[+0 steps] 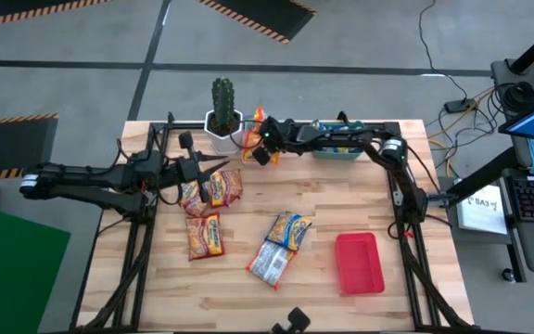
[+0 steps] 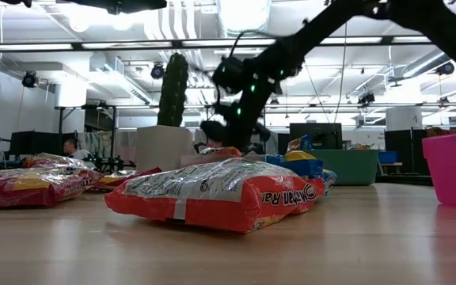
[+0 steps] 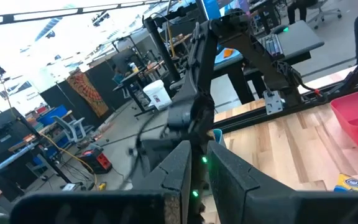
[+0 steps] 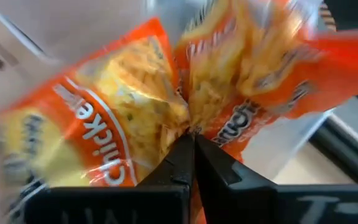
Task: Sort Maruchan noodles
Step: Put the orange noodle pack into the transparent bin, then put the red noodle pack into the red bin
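While the right gripper (image 4: 193,146) stands pinched shut on nothing, it hovers just above orange packets in the clear bin beside the cactus pot (image 1: 222,127) at the far edge. Its arm reaches over the teal bin (image 1: 339,148). The left gripper (image 1: 213,166) rests nearly closed, with nothing visibly in it, over a cluster of three packets (image 1: 209,190) on the left. Two more packets (image 1: 281,243) lie mid-table, and the red tray (image 1: 359,263) beside them looks bare.

By my reckoning the sort is well along, though five packets lie loose and none is in hand. Whatever the teal bin holds is mostly hidden by the arm, and what lies behind the pot cannot be made out.
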Controlling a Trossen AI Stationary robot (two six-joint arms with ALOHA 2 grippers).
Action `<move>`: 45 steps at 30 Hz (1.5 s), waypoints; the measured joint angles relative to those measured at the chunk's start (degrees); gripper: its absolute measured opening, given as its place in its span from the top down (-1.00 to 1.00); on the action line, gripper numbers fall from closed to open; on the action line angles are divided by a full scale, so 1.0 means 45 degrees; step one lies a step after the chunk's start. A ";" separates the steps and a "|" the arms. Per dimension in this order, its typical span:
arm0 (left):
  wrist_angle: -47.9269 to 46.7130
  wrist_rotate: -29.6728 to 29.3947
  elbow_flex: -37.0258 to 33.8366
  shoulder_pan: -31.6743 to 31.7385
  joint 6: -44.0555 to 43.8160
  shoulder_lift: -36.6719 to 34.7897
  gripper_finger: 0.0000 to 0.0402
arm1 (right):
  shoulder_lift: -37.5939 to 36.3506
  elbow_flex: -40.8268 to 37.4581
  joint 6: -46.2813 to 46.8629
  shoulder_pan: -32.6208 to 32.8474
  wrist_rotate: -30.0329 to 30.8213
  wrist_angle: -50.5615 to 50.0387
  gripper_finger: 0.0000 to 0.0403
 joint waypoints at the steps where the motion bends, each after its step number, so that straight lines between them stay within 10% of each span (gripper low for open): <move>1: -0.0002 0.0000 0.0000 0.0000 -0.0058 0.0000 0.82 | -0.0220 -0.0004 -0.0017 0.0010 -0.0007 -0.0019 0.96; 14: -0.2049 0.0036 -0.0323 -0.0031 -0.4600 0.0000 0.82 | -0.4317 -0.0481 -0.0265 0.1581 0.0032 -0.3412 0.96; 27: -0.3978 0.0799 -0.2492 -0.0320 -1.1503 0.1027 0.82 | -0.8244 -0.6265 0.1954 0.6038 0.0468 -0.1706 0.96; 45: -0.6516 0.1466 0.0724 -0.1948 -1.0661 0.6723 0.60 | -1.1078 -1.2310 0.2148 0.7820 0.0704 0.5007 0.96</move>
